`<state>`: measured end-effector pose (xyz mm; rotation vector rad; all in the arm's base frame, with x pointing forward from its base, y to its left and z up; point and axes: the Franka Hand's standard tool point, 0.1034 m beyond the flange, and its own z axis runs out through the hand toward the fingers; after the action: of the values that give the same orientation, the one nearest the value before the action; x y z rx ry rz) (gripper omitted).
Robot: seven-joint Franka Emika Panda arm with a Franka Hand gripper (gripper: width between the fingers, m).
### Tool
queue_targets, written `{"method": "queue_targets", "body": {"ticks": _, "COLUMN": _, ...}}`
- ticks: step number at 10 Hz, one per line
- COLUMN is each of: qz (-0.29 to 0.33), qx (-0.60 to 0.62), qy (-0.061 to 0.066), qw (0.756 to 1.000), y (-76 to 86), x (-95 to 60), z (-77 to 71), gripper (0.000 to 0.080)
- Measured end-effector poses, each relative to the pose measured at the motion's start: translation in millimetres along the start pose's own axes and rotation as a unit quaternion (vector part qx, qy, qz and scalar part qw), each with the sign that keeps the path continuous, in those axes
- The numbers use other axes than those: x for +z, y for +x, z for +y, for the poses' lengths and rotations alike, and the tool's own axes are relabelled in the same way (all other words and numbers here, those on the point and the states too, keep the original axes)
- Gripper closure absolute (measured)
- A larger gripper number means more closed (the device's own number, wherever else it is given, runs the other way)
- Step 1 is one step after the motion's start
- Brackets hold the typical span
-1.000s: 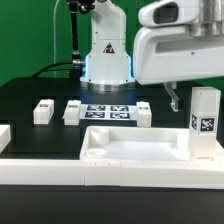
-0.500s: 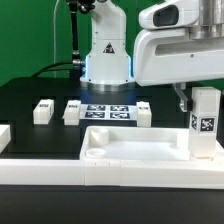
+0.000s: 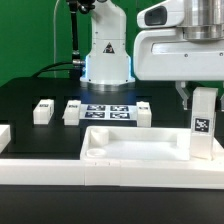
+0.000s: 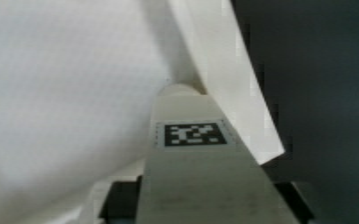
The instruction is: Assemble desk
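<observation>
Gripper point(image 4: 202, 205) has the jaws partly closed on 1 leg point(image 3: 203, 125). In the wrist view a dark finger point(image 4: 126, 200) sits on each side of the post, tight against it with no gap showing. I read that as a firm hold near the leg's upper end.

The leg is upright at the exterior view's right end of the top point(image 3: 140, 150), with 1 tag facing the camera. Its foot is down at the top's corner, but I can't tell whether it is seated in a hole or only resting there.

The top lies flat on the black table point(image 3: 30, 95), recessed face up, just behind the border bars point(image 3: 50, 170). 3 more legs point(image 3: 42, 110) lie loose behind it, 2 on the exterior view's left of the marker board point(image 3: 108, 111) and 1 on its right.

Handling, as a guess:
- **Leg:** stiff, light plastic that won't flex or crush. The faces look smooth, so it may slip or twist under side load. Take it on 2 opposite flat faces, high enough that the foot stays free, and keep the post square to the pads.
- **Top:** wide, rigid and light, and likely to slide on the table if pushed. It is too wide for the jaws across its width, so only a rim would offer a hold.
</observation>
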<state>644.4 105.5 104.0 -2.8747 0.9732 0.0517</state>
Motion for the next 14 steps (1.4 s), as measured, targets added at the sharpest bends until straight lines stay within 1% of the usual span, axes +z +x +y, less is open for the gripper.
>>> {"method": "queue_targets", "body": {"ticks": 1, "qz": 0.002, "qx": 0.103, "qy": 0.002, "qw": 0.995, "y": -0.2, "x": 0.2, "z": -1.3, "gripper": 0.051}}
{"method": "queue_targets", "body": {"ticks": 3, "qz": -0.009, "qx": 0.247, "qy": 0.015, "qw": 0.969, "y": 4.4, "x": -1.8, "z": 0.5, "gripper": 0.0509}}
{"method": "queue_targets", "body": {"ticks": 4, "qz": -0.013, "qx": 0.29, "qy": 0.019, "qw": 0.957, "y": 5.2, "x": -1.9, "z": 0.9, "gripper": 0.0509}}
{"method": "queue_targets", "body": {"ticks": 5, "qz": -0.016, "qx": 0.363, "qy": 0.023, "qw": 0.931, "y": 5.7, "x": -1.7, "z": 0.8, "gripper": 0.0509}}
{"method": "queue_targets", "body": {"ticks": 6, "qz": -0.018, "qx": 0.407, "qy": 0.025, "qw": 0.913, "y": 5.7, "x": -1.0, "z": 1.1, "gripper": 0.0509}}
{"method": "queue_targets", "body": {"ticks": 7, "qz": -0.019, "qx": 0.418, "qy": 0.024, "qw": 0.908, "y": 4.1, "x": -0.5, "z": 0.0, "gripper": 0.0509}}
{"method": "queue_targets", "body": {"ticks": 9, "qz": -0.018, "qx": 0.408, "qy": 0.024, "qw": 0.912, "y": 4.0, "x": -0.4, "z": -0.1, "gripper": 0.0509}}
{"method": "queue_targets", "body": {"ticks": 10, "qz": -0.012, "qx": 0.34, "qy": 0.022, "qw": 0.94, "y": 4.3, "x": -0.5, "z": 0.6, "gripper": 0.0257}}
{"method": "queue_targets", "body": {"ticks": 11, "qz": -0.009, "qx": 0.221, "qy": 0.02, "qw": 0.975, "y": 3.0, "x": -0.2, "z": 0.4, "gripper": 0.0257}}
{"method": "queue_targets", "body": {"ticks": 12, "qz": -0.014, "qx": 0.112, "qy": 0.017, "qw": 0.993, "y": 2.3, "x": -0.6, "z": 2.4, "gripper": 0.0183}}
{"method": "queue_targets", "body": {"ticks": 13, "qz": -0.014, "qx": 0.109, "qy": 0.018, "qw": 0.994, "y": 2.4, "x": -0.5, "z": 2.2, "gripper": 0.016}}
{"method": "queue_targets", "body": {"ticks": 14, "qz": -0.013, "qx": 0.083, "qy": 0.018, "qw": 0.996, "y": 2.6, "x": -0.5, "z": 2.4, "gripper": 0.016}}
